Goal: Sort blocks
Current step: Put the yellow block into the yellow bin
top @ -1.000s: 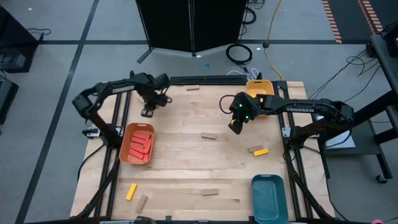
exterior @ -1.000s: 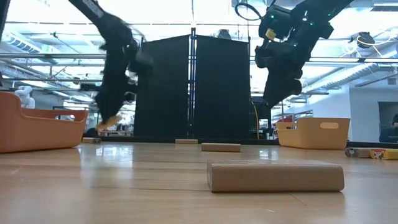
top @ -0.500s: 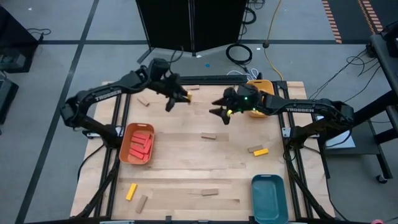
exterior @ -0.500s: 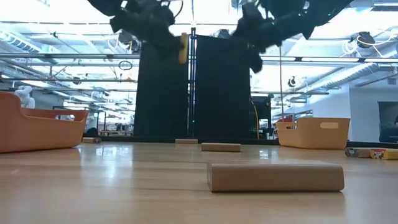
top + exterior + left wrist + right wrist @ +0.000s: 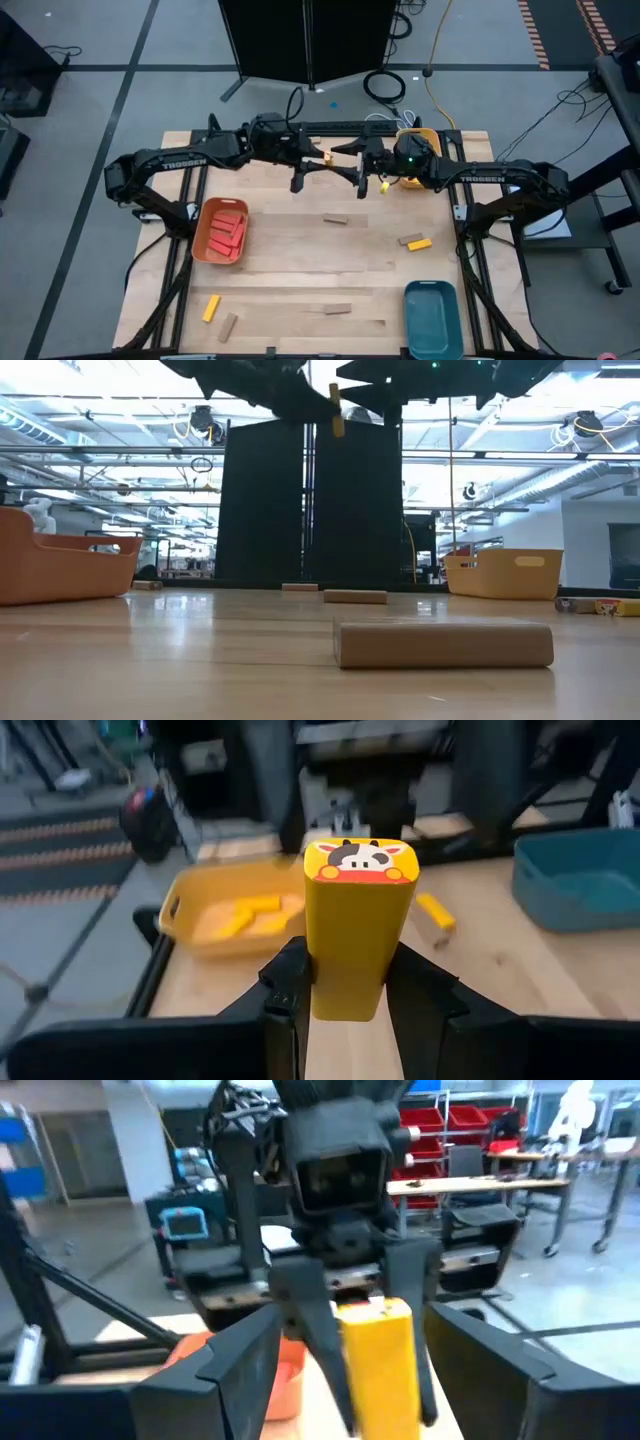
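Tabletop (image 5: 300, 250) of pale wood, we logged: orange tray (image 5: 221, 232) with red blocks (image 5: 227, 231); left gripper (image 5: 322, 158) clenched on yellow block (image 5: 358, 925), right gripper (image 5: 338, 152) spread before it.

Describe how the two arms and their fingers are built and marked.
Both arms are dark, jointed and slim. The left arm and right arm each carry white TROSSEN lettering along a link. Small green lights glow on the right arm's wrist. The left gripper has two dark, blocky fingers; the right gripper's fingers are dark, flat and angular.
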Robot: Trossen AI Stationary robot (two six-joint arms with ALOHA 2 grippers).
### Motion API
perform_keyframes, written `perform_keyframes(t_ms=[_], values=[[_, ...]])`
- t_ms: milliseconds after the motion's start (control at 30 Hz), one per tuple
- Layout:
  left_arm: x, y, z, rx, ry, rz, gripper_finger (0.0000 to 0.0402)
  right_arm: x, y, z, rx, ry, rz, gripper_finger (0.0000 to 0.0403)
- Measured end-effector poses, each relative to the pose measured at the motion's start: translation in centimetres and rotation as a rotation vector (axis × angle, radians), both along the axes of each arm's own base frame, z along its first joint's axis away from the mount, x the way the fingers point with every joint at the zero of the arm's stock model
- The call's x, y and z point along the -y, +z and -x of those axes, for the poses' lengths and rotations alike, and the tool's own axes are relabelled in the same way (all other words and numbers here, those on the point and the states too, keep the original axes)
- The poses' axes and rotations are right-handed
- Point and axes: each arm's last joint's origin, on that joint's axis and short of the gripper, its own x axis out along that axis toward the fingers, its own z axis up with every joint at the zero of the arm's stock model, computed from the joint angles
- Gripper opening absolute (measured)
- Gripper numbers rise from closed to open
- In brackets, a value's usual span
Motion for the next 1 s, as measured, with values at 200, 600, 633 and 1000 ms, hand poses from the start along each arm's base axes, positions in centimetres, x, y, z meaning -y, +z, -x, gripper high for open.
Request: perform_keyframes(t_ms=[200,600,633,1000], values=[[0.5,-0.1,-0.6,0.019,0.015,-0.021,0.0089,-0.4,0.0,-0.1,-0.006,-0.055,0.045,0.0243],[0.6,0.2,-0.6,0.036,0.012,-0.026,0.0089,-0.3,-0.5,-0.4,-0.032,-0.058,0.076,0.0221],[0.6,0.2,-0.7,0.042,0.012,-0.028,0.0089,-0.3,-0.6,-0.5,-0.033,-0.057,0.079,0.0217],[0.6,0.3,-0.7,0.048,0.015,-0.031,0.0089,-0.4,-0.6,-1.3,-0.033,-0.05,0.111,0.0177]])
